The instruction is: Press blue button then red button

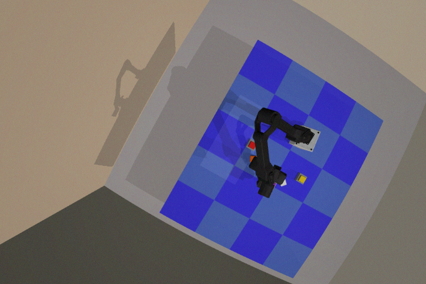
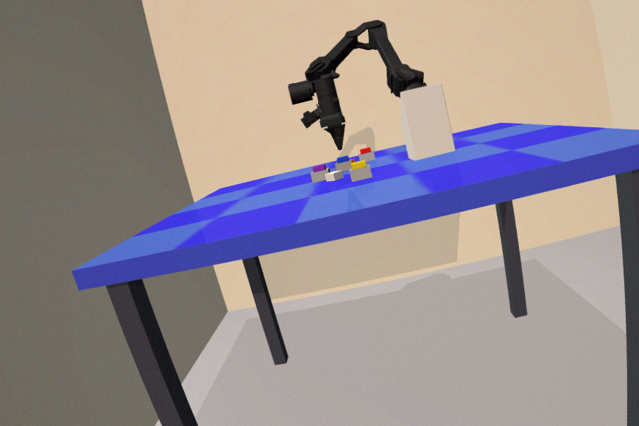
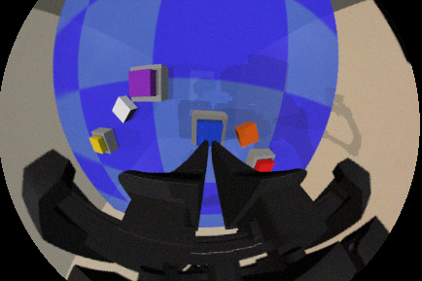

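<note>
We count four buttons on the tabletop: blue button, red button, purple, yellow; two blocks, orange and white. Our tool hangs clenched, empty, above the blue button.

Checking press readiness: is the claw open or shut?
Shut, holding nothing: the claw fingertips meet in a point above the blue button.

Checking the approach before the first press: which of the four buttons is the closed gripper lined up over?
The blue button: the shut gripper points straight at it.
</note>
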`<action>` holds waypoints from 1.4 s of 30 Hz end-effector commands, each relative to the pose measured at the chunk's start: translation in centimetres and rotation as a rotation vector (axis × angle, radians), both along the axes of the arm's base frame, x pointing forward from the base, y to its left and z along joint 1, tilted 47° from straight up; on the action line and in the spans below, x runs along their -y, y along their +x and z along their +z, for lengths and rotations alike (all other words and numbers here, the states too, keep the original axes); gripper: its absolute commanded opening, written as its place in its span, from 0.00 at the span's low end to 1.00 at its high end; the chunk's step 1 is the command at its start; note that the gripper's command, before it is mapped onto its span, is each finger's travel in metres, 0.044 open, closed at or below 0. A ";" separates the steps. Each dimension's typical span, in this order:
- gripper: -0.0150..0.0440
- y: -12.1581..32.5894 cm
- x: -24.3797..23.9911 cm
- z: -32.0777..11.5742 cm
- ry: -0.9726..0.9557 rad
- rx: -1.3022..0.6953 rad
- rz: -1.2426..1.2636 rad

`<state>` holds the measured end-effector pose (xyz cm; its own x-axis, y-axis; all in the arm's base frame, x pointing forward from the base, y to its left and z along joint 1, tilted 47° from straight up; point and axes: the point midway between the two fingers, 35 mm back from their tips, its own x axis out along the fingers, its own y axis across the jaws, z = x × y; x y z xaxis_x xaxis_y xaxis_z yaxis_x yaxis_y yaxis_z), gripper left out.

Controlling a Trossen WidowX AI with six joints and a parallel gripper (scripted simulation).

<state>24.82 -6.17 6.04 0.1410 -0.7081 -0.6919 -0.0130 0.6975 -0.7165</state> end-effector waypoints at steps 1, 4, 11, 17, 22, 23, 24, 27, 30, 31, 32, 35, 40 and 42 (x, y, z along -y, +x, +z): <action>0.29 0.0 0.4 -0.3 -0.006 -0.005 0.003; 0.29 0.1 0.7 -0.7 -0.006 -0.005 0.003; 0.29 0.2 1.5 -1.4 -0.007 -0.005 0.003; 0.29 0.3 2.2 -2.0 -0.008 -0.005 0.003; 0.29 0.3 2.2 -2.0 -0.008 -0.005 0.003; 0.29 0.3 2.2 -2.0 -0.008 -0.005 0.003; 0.29 0.3 2.2 -2.0 -0.008 -0.005 0.003; 0.29 0.3 2.2 -2.0 -0.008 -0.005 0.003; 0.29 0.3 2.2 -2.0 -0.008 -0.005 0.003; 0.29 0.3 2.2 -2.0 -0.008 -0.005 0.003; 0.29 0.3 2.2 -2.0 -0.008 -0.005 0.003; 0.29 0.3 2.0 -1.9 -0.004 -0.001 0.000; 0.29 -0.1 -0.2 0.3 -0.007 -0.005 0.003; 0.29 -0.1 -0.2 0.3 -0.007 -0.005 0.003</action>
